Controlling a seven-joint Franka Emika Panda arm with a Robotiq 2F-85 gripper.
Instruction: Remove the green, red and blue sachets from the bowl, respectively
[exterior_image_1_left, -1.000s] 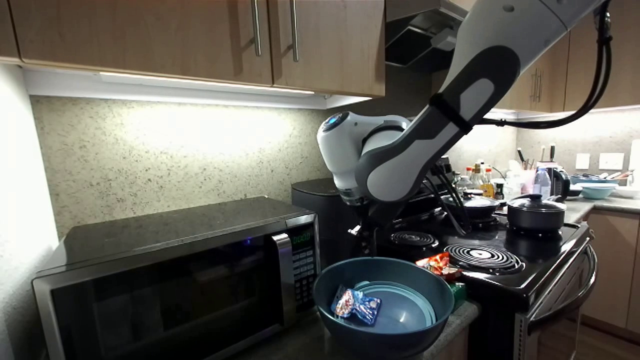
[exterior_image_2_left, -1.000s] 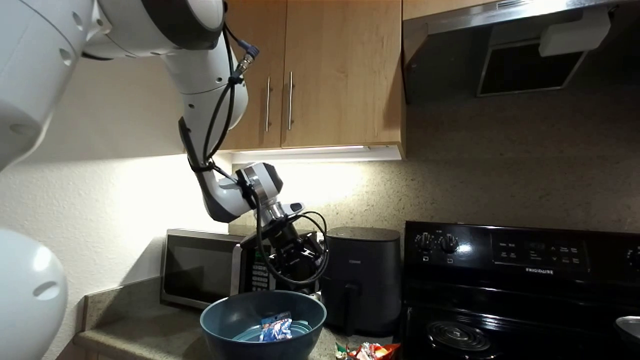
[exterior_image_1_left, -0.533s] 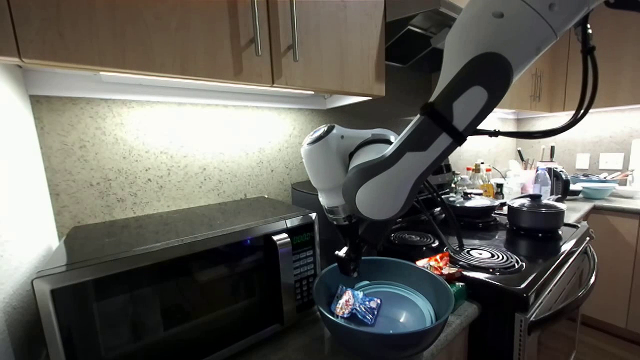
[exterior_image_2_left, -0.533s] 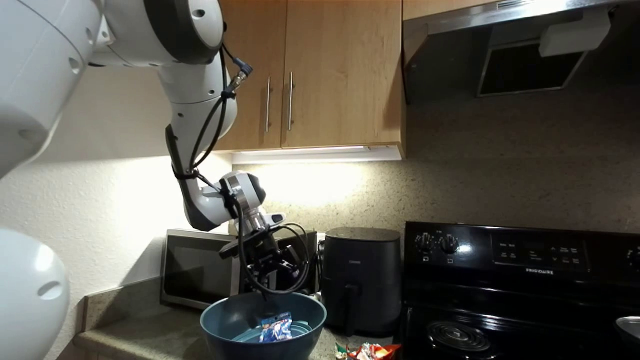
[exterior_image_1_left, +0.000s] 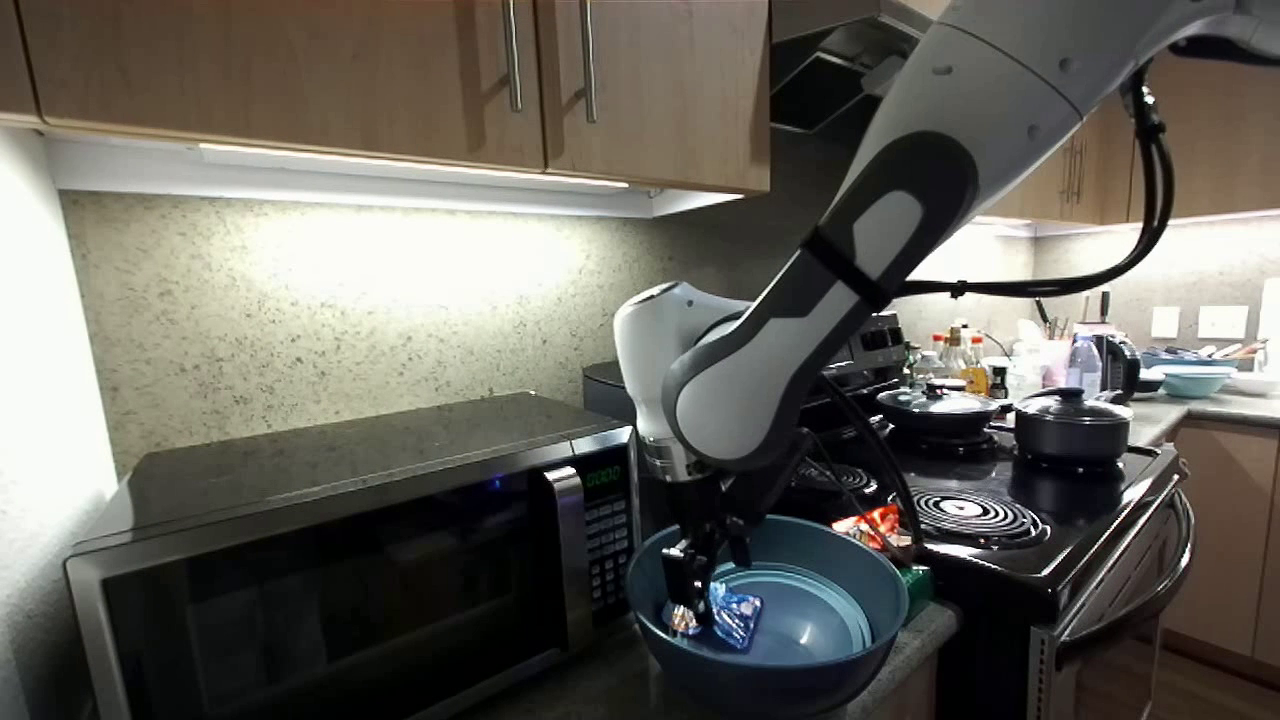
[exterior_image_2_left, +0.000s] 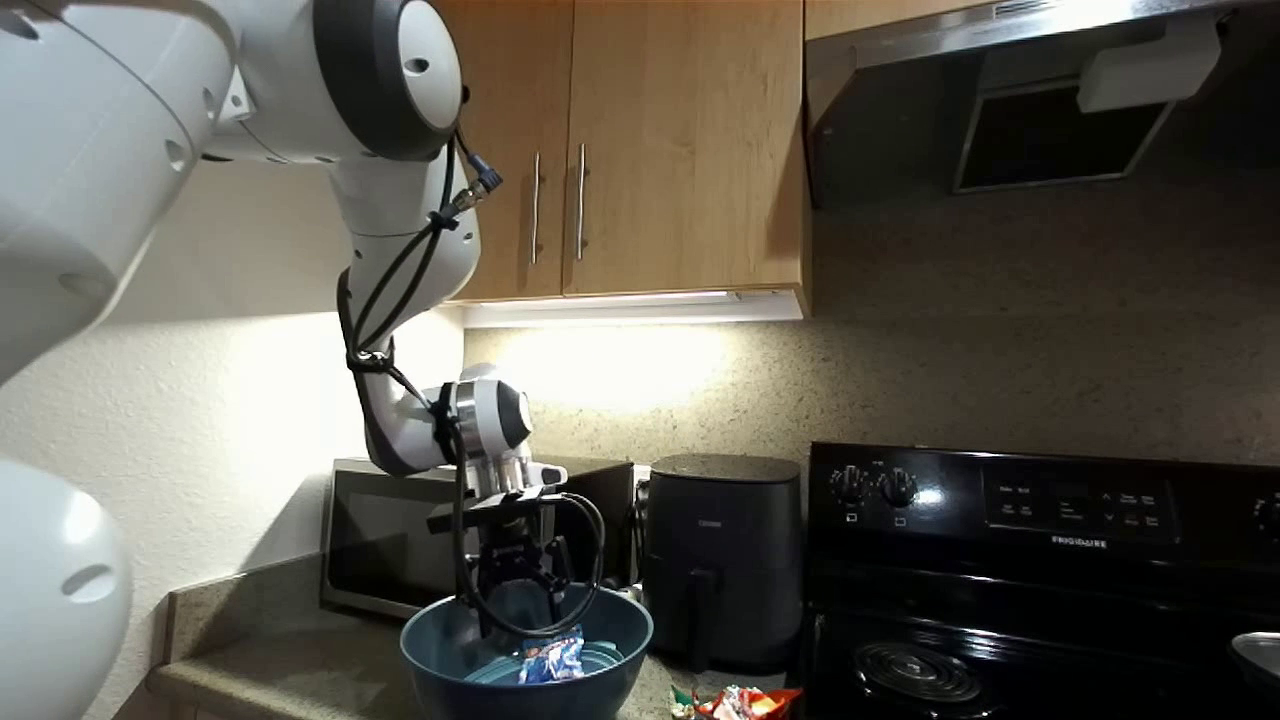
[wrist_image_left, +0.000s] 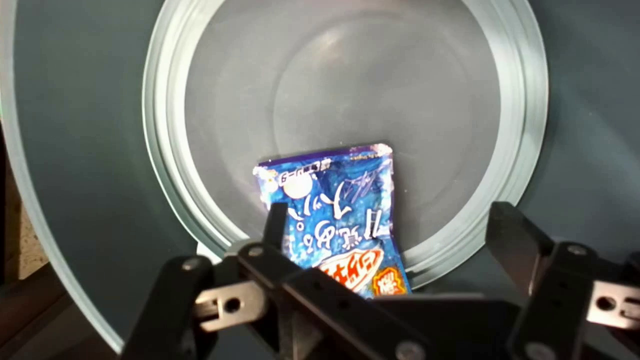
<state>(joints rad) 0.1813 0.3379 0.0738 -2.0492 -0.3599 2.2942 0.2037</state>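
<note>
Fingers (wrist_image_left: 512, 237) spread wide, my gripper (wrist_image_left: 390, 220) hangs inside the big bowl (wrist_image_left: 85, 150) and has hold of nothing. Under it the blue sachet (wrist_image_left: 345, 210) lies low in the bowl, at the lower middle of my wrist view, partly across a pale ring (wrist_image_left: 525, 100), its near end hidden behind the gripper. One finger overlaps the sachet's edge there; whether they touch, I cannot tell. In an exterior view the bowl stands at the bottom, right of centre, and my arm (exterior_image_1_left: 900, 230) slants to it from the upper right. The red sachet (exterior_image_1_left: 868, 525) and green sachet (exterior_image_1_left: 916, 583) lie outside, just beside the bowl's right-hand rim.
</note>
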